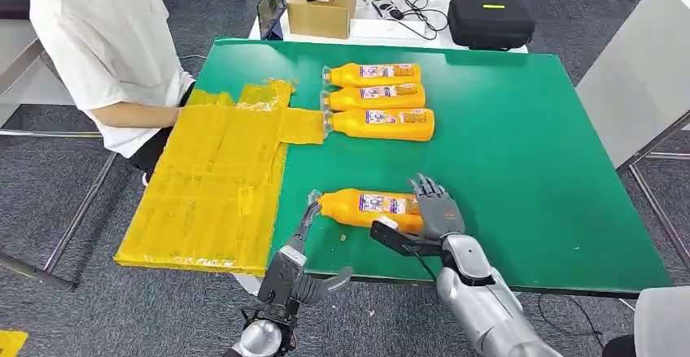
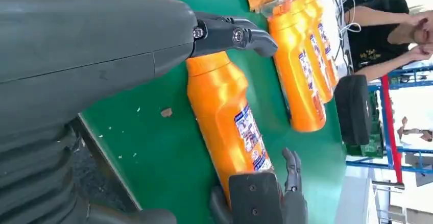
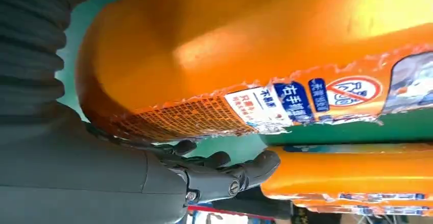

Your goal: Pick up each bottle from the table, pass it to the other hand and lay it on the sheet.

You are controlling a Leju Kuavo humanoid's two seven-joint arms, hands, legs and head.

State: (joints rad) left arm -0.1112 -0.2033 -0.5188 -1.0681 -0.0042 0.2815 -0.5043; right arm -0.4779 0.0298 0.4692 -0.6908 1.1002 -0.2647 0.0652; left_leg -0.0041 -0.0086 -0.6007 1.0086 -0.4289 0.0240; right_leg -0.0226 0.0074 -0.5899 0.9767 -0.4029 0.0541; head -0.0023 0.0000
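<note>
An orange bottle [image 1: 370,206] [image 2: 230,117] [image 3: 245,45] with a printed label lies on the front of the green table [image 1: 529,170], neck pointing left. My right hand [image 1: 435,211] [image 2: 265,198] is open at its base end, thumb on the near side and fingers [image 3: 219,170] on the far side. My left hand [image 1: 297,259] [image 2: 102,45] reaches up from below; its dark fingertips [image 2: 230,32] are above the bottle's neck, thumb held apart. The yellow sheet [image 1: 211,178] covers the table's left part.
Three more orange bottles [image 1: 378,101] [image 2: 301,71] lie side by side farther back, necks toward the sheet. A person in a white shirt [image 1: 106,40] sits at the table's left edge. A cardboard box [image 1: 321,11] and a black case [image 1: 491,19] stand behind.
</note>
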